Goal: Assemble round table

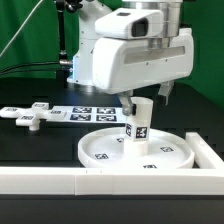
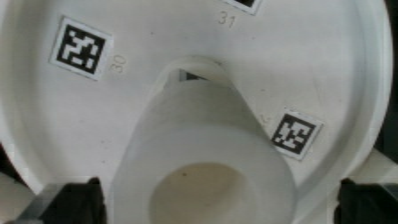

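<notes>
The large rimmed round disc lies flat on the table at the front right. The short cylindrical post stands upright in its centre, a tag on its side. My gripper hangs straight over the post with a finger on each side of its top and looks open. In the wrist view the post fills the middle and rises toward the camera. The dark fingertips sit wide apart at either side of my gripper, with the tagged disc behind. The flat cross-shaped piece lies at the exterior view's left.
The marker board lies flat behind the disc, between it and the cross piece. A long straight white rail runs along the front edge and turns up the exterior view's right side. The arm's white body hangs above the disc.
</notes>
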`<state>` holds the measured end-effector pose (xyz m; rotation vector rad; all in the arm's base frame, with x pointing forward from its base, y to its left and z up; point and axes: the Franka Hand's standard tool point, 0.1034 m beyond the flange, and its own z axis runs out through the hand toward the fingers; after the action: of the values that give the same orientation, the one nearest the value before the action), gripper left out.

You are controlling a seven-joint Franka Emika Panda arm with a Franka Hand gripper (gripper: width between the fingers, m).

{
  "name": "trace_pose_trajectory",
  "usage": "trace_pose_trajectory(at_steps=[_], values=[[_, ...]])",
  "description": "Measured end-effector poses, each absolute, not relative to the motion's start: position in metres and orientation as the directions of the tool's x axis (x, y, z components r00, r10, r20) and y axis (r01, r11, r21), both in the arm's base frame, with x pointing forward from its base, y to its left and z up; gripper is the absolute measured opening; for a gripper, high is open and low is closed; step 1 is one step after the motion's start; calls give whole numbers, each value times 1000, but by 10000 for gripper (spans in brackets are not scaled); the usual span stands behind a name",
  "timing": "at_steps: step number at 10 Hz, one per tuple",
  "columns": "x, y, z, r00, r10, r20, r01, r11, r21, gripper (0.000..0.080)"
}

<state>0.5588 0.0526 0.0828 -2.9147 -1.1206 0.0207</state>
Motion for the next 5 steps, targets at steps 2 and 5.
trace_pose_trajectory(at_steps=[2, 5], values=[[558, 54, 83, 575, 818, -9, 818, -575, -17, 649], [557, 55, 82, 409, 912, -14, 912, -409, -22, 649]])
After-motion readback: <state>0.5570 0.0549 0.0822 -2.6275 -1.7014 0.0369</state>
